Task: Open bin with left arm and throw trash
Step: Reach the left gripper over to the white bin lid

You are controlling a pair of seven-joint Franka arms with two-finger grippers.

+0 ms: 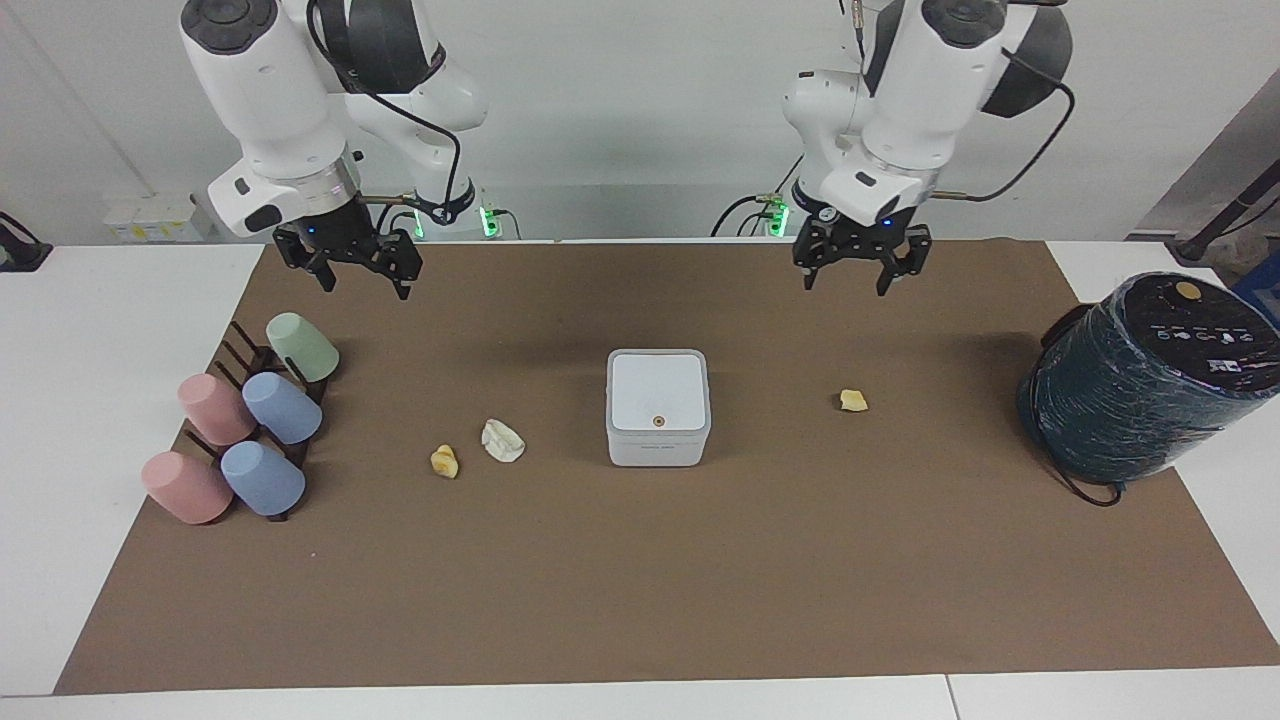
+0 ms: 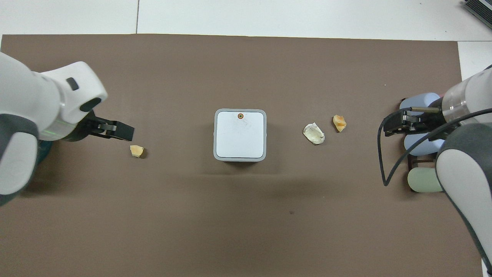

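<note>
bin (image 1: 658, 407) lid shut, mid-mat | left end effector (image 1: 861, 272) open, raised | right end effector (image 1: 345, 268) open, waiting

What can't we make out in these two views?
- Inside of the bin: lid shut in both views.
- Dark wrapped cylinder: overhead view, almost wholly covered by the left arm.
- Cup rack: overhead view, pink cups not seen, the rest mostly under the right arm.
- Right gripper: overhead view, fingertips merge with the wrist and cable.
- Left gripper: height over the mat unclear from overhead.
</note>
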